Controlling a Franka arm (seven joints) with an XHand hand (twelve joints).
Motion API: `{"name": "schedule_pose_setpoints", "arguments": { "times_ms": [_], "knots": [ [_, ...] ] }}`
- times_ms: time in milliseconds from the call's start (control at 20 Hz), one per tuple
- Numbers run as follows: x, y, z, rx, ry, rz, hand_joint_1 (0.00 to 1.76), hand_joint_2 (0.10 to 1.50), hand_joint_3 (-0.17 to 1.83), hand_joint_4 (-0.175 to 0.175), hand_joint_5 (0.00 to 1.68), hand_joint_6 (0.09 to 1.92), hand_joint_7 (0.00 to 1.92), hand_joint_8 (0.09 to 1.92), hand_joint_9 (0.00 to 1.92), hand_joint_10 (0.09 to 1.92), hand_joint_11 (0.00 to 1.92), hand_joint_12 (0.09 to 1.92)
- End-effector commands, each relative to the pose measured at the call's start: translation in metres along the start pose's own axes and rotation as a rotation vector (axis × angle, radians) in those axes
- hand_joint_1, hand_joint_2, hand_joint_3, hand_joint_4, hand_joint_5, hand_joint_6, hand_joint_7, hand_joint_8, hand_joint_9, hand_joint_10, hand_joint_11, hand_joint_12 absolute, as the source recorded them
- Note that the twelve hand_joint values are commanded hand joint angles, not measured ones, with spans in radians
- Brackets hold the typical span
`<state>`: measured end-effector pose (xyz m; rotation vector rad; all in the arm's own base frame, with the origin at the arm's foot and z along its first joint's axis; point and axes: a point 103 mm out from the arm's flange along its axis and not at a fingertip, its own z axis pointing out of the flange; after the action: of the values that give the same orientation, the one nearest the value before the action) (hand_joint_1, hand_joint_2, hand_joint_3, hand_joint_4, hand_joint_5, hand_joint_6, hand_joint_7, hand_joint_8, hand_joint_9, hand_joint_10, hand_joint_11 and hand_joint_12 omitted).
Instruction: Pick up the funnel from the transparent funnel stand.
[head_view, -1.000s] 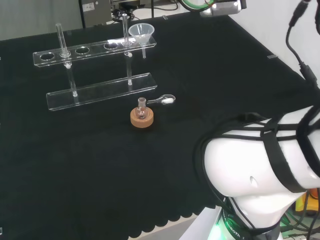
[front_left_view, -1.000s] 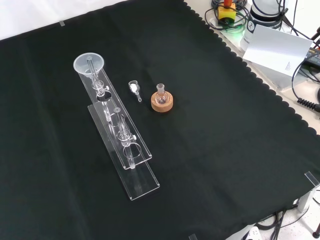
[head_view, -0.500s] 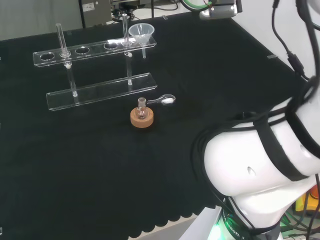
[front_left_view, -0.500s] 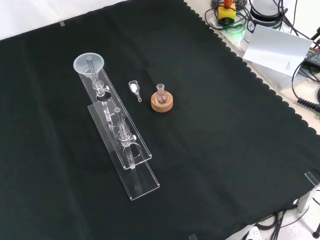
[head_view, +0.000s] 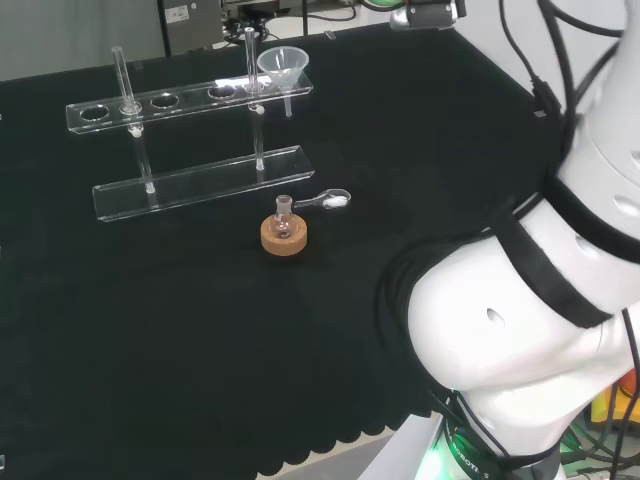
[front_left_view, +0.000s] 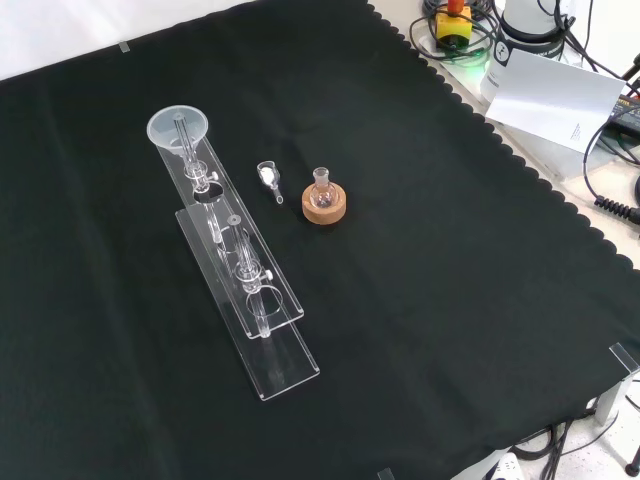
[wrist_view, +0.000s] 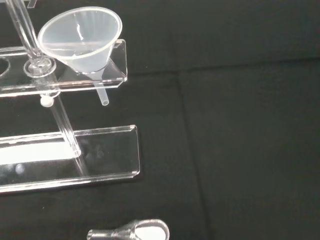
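Black cloth (front_left_view: 430, 300) on bench, cables (front_left_view: 610, 190) beside

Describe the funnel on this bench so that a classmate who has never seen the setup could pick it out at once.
Find the clear two-tier funnel stand on the black cloth. On its upper shelf, in the end hole at the head view's right, sits the funnel. Unlike the thin upright rods beside it, it is a wide, milky cone whose short spout pokes down through the shelf.

Even overhead light; white glare on the clear stand's base (wrist_view: 30, 152).
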<state>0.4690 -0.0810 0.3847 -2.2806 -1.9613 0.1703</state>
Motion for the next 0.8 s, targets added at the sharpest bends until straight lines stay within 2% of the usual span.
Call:
{"name": "schedule_pose_setpoints", "arguments": {
  "times_ms": [50,400,650,800],
  "knots": [
    [0.010,0.051,0.009,0.036,-0.040,-0.087,0.30,1.11,0.19,-0.036,0.23,0.09,0.05,0.48,0.15,0.69,0.03,1.41],
    [0.039,0.085,0.024,0.130,-0.096,-0.149,0.52,0.94,0.16,-0.033,0.23,0.09,0.09,0.59,0.24,0.71,0.06,1.41],
    [0.055,0.104,0.031,0.190,-0.127,-0.191,0.56,0.87,0.17,-0.031,0.24,0.09,0.08,0.64,0.28,0.71,0.08,1.42],
    [0.059,0.112,0.036,0.234,-0.138,-0.195,0.56,0.82,0.22,-0.029,0.22,0.09,0.04,0.66,0.25,0.73,0.08,1.43]
  ]
}}
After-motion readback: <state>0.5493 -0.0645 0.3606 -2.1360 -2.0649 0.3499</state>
